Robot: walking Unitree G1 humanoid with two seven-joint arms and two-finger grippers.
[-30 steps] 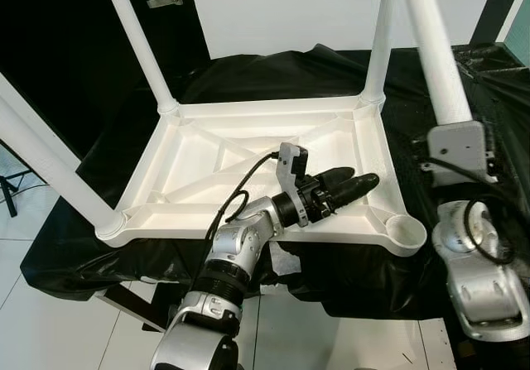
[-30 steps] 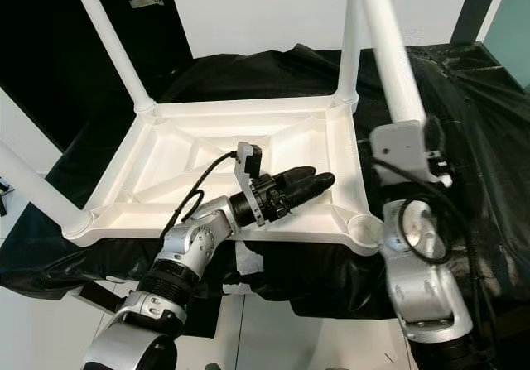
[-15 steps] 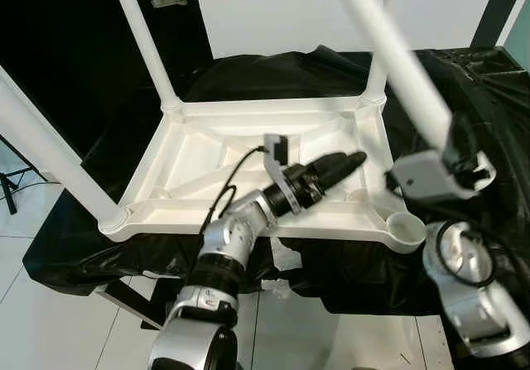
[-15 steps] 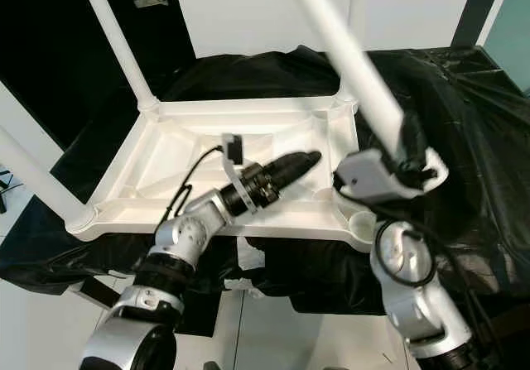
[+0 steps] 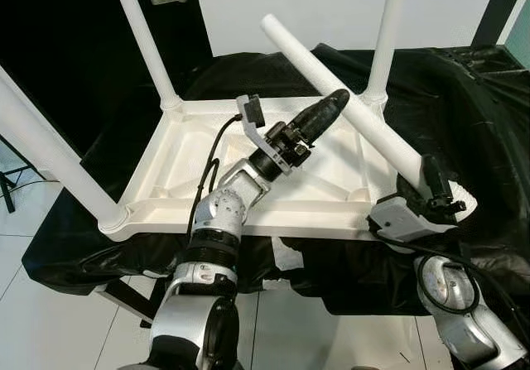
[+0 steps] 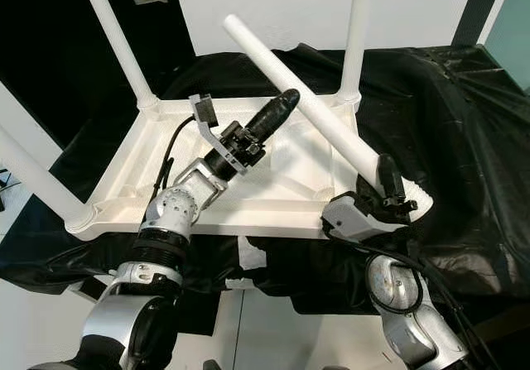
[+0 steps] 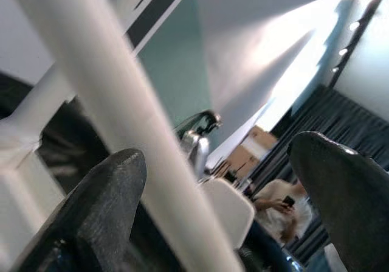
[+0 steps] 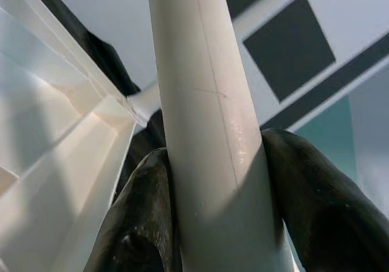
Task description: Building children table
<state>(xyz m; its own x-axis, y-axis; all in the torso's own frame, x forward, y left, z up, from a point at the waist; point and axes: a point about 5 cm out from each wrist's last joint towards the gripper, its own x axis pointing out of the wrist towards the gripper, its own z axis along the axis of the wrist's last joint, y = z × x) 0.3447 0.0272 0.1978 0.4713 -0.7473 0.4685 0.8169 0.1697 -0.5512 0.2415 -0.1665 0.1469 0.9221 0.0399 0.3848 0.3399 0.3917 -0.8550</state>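
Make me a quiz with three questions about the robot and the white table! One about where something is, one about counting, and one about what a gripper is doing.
1. Where does the upside-down white table top lie?
A. on a black cloth
B. on a red rug
C. on bare grass

2. How many legs already stand up from the table top's corners?
A. one
B. three
C. five

3. What is the right gripper doing?
A. hanging with nothing in it
B. clamped on the loose white leg
C. holding a cup

Answers:
1. A, the black cloth spreads out under the table top on all sides.
2. B, legs rise from three corners, at the front left, back left and back right.
3. B, the right wrist view shows both black fingers pressed against the loose white leg, which leans across the table top.
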